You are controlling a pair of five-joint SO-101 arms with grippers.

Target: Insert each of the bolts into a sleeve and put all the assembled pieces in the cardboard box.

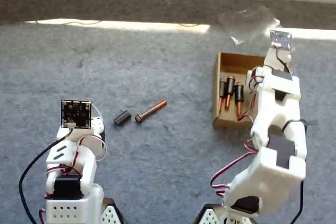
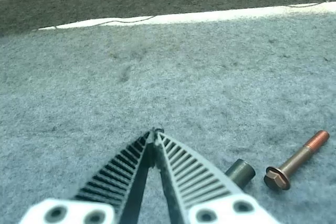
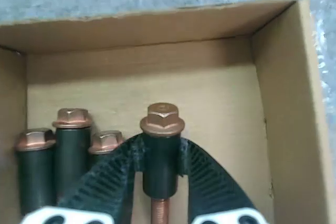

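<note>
Clearly the right gripper (image 3: 161,153) is pinching one finished piece (image 3: 161,167), a copper bolt pushed through a dark sleeve. The fingers close on the sleeve, the bolt head stands out past the fingertips, and the thread comes out on the wrist side. The piece hangs inside the cardboard box (image 3: 283,103), just beside three finished pieces (image 3: 71,153) that lie side by side along one wall.

I think it is held parallel to them on purpose, so that it can be laid down as the fourth in the row, on the bare cardboard next to them, without pushing them. To grip at the sleeve seems also sensible to me: the wide head sits against the end of the sleeve, so the two parts keep together while they are carried.

Well apart from the box, on the grey mat (image 1: 157,171), a loose bolt (image 2: 296,160) and a loose sleeve (image 2: 240,172) lie near each other but not joined. The left gripper (image 2: 154,136) is pressed together with nothing in it, low over the mat and just beside this sleeve. It looks parked there because this pair is the last one to assemble.

So, in my judgement, the work is close to the end: one piece to let go in the box, and one pair not yet put together
</note>
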